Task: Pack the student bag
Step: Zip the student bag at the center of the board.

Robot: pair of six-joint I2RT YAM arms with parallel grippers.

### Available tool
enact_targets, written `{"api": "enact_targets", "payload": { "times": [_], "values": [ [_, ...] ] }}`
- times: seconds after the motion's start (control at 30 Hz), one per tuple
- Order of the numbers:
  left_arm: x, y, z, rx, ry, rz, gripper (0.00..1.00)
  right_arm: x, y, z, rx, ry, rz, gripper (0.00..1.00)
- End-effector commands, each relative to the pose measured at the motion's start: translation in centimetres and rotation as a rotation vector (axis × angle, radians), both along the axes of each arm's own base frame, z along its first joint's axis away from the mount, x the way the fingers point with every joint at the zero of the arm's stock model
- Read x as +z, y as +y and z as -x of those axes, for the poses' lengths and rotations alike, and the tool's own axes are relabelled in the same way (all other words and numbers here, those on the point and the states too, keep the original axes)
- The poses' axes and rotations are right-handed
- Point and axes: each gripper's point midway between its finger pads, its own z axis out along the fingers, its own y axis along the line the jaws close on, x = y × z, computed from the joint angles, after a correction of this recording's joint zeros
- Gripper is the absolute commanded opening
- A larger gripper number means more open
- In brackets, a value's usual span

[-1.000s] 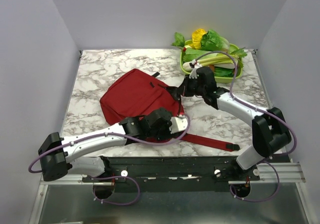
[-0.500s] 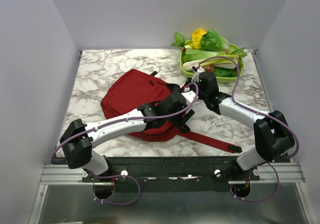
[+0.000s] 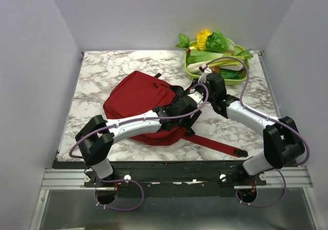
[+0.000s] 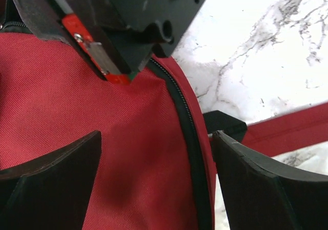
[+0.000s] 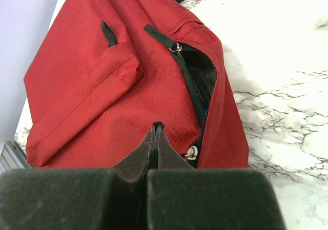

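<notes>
Reaching farther over the student bag point(image 3: 138, 99) than a second ago, the left arm now ends at the bag's right-hand edge, near the centre of the overhead frame. Over that second its jaws have spread. The left tool point(image 4: 156, 173) stands wide, with one finger over red fabric and the other beyond the black zip point(image 4: 187, 132), and it grips nothing.

The right tool point(image 5: 155, 130) has barely shifted. Its fingers are pressed tight together, with their tips against the bag's red cloth just beside the part-open zip. Whether a fold is caught between them cannot be told.

The bag lies flat at the middle of the marbled desk point(image 3: 102, 71), and a red strap point(image 3: 215, 145) trails toward the lower right. A green tray point(image 3: 187, 66) of vegetables sits at the upper right, apart from the bag.
</notes>
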Motion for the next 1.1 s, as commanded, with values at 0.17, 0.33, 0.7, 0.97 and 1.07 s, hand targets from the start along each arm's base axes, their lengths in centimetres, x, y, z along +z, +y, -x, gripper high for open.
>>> {"api": "enact_targets", "payload": {
  "times": [0.17,0.33,0.7,0.97,1.07],
  "values": [
    [0.4,-1.1,-1.3,-0.015,-0.063,0.049,0.43,0.2,-0.2,0.3,0.011,0.005,-0.032,0.01],
    [1.2,-2.2,0.7,-0.162,-0.067,0.059,0.18,-0.5,-0.3,-0.4,0.004,0.009,-0.012,0.01],
    [3.0,-6.0,9.2,-0.648,-0.195,-0.031,0.11,-1.2,0.3,-4.5,-0.003,0.0,0.087,0.01],
    [3.4,-6.0,11.2,-0.76,-0.187,-0.043,0.11,-0.8,1.0,-7.4,-0.032,-0.017,0.112,0.01],
    [3.5,-5.8,10.3,-0.726,-0.215,-0.069,0.28,-0.8,1.5,-8.8,-0.041,-0.013,0.116,0.01]
  ]
}}
